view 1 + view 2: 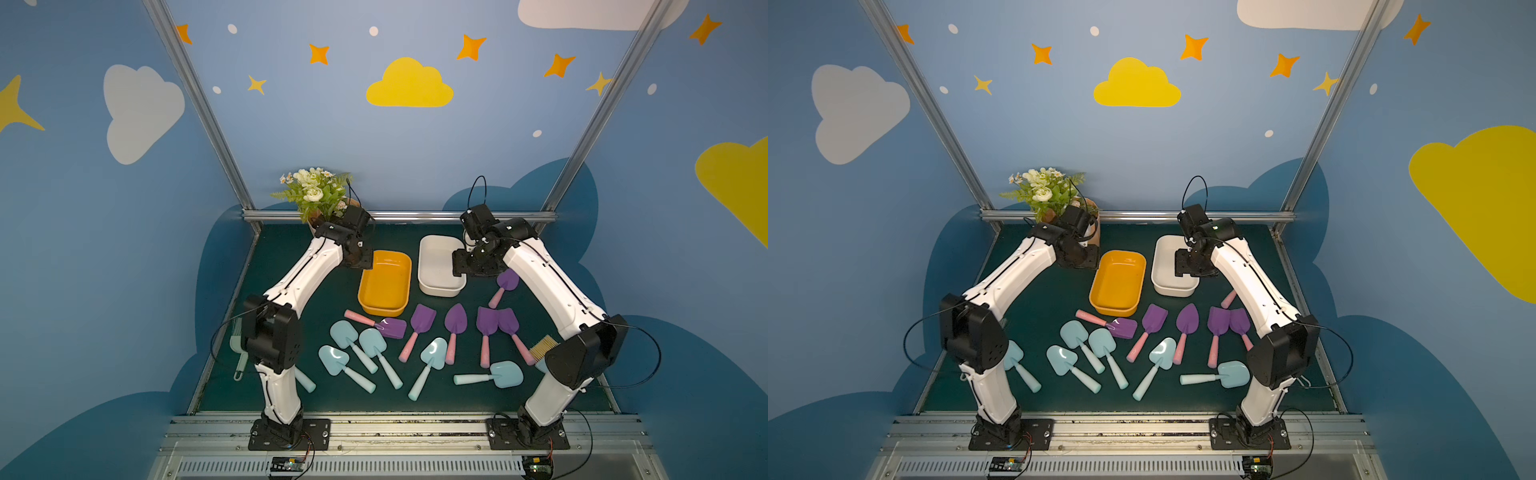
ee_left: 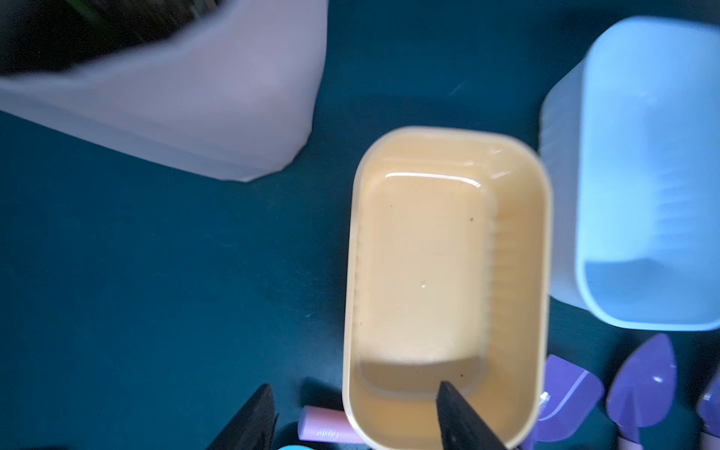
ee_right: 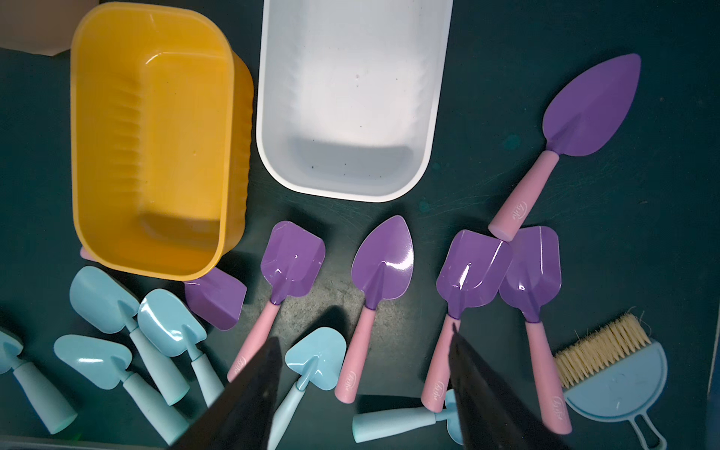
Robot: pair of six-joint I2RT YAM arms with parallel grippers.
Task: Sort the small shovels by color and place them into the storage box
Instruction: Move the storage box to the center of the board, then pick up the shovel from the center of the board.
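Status: nothing is boxed yet. Everything sits on the mat, with the left arm and right arm both reaching to the back. There the yellow box on the left-arm side and the white box on the right-arm side stand side by side, both bare inside. All shovels lie loose in front of them. We count six purple shovels, mostly nearer the white box, one partly under the right arm. We also count six blue shovels nearer us, one half hidden behind the left arm. A tan-bristled brush lies beside the purple ones and isn't ours to sort. The left gripper hangs at the yellow box's end, jaws part open well above its rim, gripping nothing. The right gripper hovers by the white box's edge, jaws wide and empty. Our read: twelve picks are left, one colour per box, and nothing here fixes which box takes which colour.
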